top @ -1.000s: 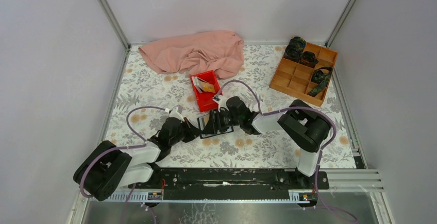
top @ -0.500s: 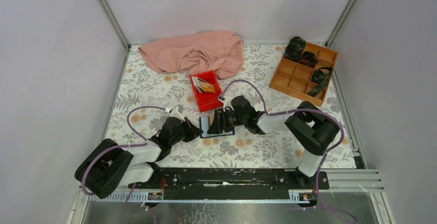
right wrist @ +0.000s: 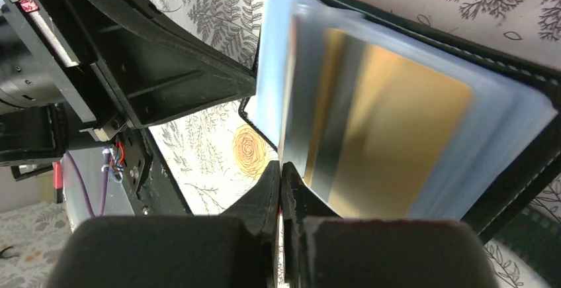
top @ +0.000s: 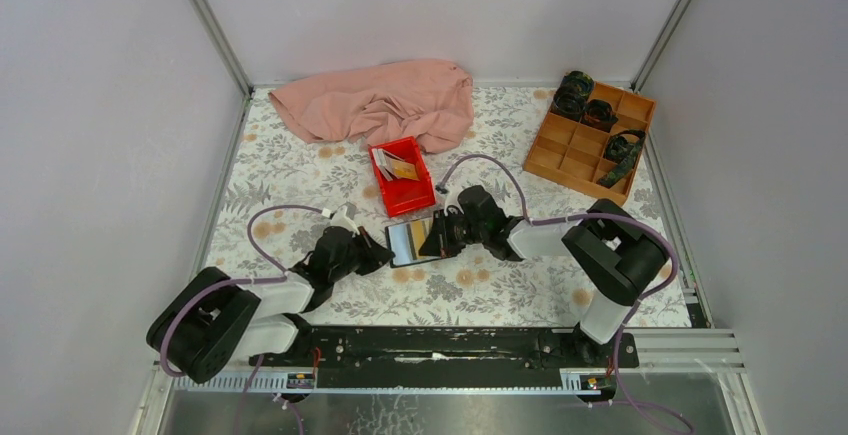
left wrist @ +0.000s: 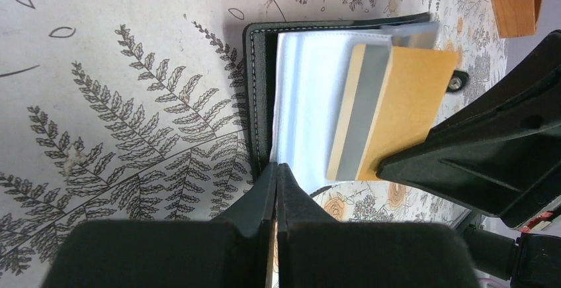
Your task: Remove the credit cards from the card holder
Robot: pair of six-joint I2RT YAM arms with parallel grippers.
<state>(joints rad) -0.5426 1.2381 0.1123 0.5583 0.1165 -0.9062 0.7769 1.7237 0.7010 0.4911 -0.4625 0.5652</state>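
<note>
The card holder (top: pixel 399 243) lies open on the floral cloth, black-edged (left wrist: pixel 260 89) with a pale inside. A gold credit card (top: pixel 423 229) with a grey stripe sticks partway out of its right pocket (left wrist: pixel 410 96) (right wrist: pixel 403 142). My right gripper (top: pixel 437 241) (right wrist: pixel 281 164) is shut on the card's near edge, and one black finger (left wrist: pixel 463 149) covers a corner of it. My left gripper (top: pixel 380 252) (left wrist: pixel 276 166) is shut with nothing between its fingers. Its tips rest on the holder's left edge. Other credit cards (top: pixel 396 166) lie in the red tray.
The red tray (top: pixel 410 198) sits just behind the holder. A pink cloth (top: pixel 375 103) is heaped at the back. A wooden compartment box (top: pixel 575 152) with dark straps stands at the back right. Both arms lie low and meet at the holder.
My right gripper has moved to the right across the holder and shut. The gold card now shows out of the pocket. The left arm has stayed still.
</note>
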